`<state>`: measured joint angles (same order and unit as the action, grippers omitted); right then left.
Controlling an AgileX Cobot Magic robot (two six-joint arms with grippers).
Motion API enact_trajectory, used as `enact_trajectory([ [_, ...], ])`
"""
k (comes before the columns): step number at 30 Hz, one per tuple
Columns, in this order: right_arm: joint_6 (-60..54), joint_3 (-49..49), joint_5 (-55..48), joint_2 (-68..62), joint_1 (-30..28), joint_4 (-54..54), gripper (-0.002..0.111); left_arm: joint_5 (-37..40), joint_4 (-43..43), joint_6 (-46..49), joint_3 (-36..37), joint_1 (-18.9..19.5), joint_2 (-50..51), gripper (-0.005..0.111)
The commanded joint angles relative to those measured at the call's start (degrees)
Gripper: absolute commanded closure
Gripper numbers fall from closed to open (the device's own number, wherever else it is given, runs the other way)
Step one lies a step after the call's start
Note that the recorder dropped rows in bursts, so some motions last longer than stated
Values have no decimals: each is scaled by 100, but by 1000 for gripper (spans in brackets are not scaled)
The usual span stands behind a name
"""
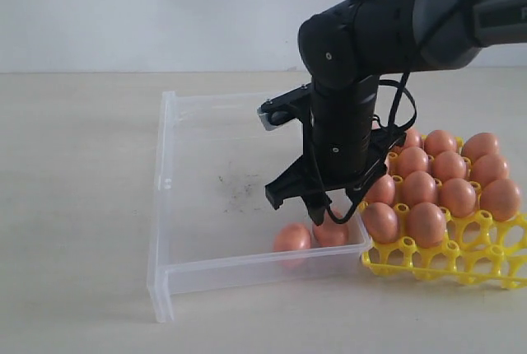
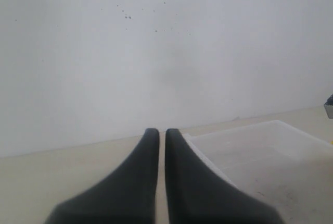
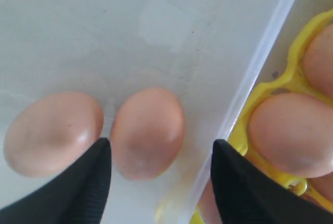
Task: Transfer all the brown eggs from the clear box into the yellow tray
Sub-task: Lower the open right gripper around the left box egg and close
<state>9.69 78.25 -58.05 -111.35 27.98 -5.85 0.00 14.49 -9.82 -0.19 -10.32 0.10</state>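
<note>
Right claw point(image 3: 158, 151) jaws apart, straddling one brown egg point(image 3: 147, 133) in the clear box point(image 1: 165, 206) corner nearest the yellow tray point(image 1: 445, 267); second egg point(image 3: 52, 133) just beside it. Best: drop lower, centre, close gently, don't nudge neighbour or box wall.

The exterior view stands before the bench point(image 1: 74, 288), slightly above it and at middle range, facing the white wall point(image 1: 123, 8). The left wrist view looks level past the left gripper point(image 2: 162, 140) toward that wall, catching the clear box point(image 2: 270, 156). The right wrist view looks straight down, close, on two brown eggs point(image 3: 148, 130) by the yellow tray point(image 3: 294, 75), at 5 o'clock from the exterior view's centre.
</note>
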Motion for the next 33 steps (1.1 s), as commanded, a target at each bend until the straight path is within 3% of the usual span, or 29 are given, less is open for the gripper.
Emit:
enact_trajectory([
  [1,-7,-35,237,-243,-9,111,57,0,-9,8,19,-24,-10,103],
  [20,-35,-35,432,345,424,-206,57,0,-9,8,19,-24,-10,103],
  [33,42,-47,337,-66,454,-172,57,0,-9,8,19,-24,-10,103],
])
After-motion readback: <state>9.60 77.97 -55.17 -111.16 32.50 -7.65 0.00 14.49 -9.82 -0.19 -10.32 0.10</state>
